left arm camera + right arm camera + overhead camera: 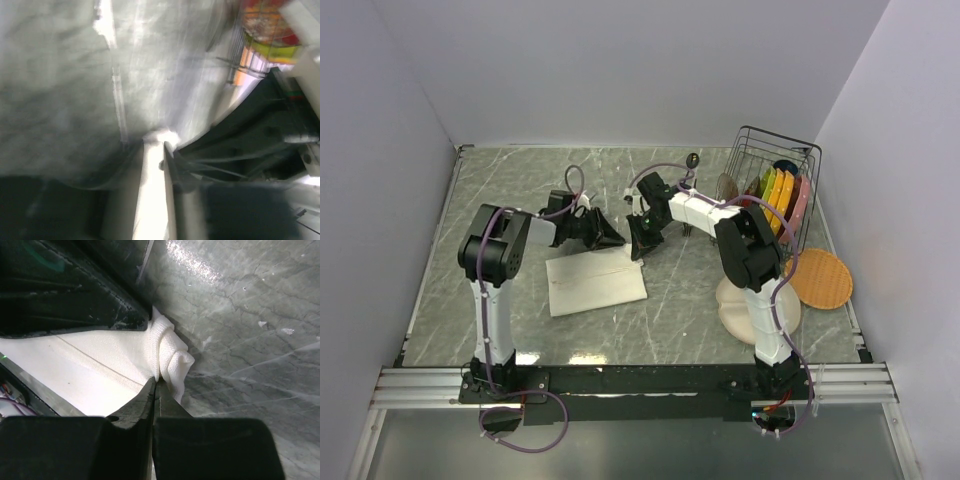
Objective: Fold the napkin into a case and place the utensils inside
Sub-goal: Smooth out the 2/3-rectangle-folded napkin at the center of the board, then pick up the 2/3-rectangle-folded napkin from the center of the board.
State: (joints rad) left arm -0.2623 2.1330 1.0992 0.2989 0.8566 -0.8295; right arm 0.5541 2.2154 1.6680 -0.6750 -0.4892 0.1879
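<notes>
From above, the napkin (595, 285) lies as a folded rectangle on the bench (500, 190), with bare marble along its left and near edges. The left claw (612, 238) and right claw (639, 247) crowd its far right corner. A wire dish rack (775, 150), an orange plate (820, 278) and a beige plate (735, 300) stand close together on the right.

The left wrist view is blurred. White cloth runs up the middle, and I cannot tell whether this claw grips it. The right arm (260, 135) looms close.

In the right wrist view, the right claw is pinched tight on the napkin's bunched corner, with open bench beyond.
</notes>
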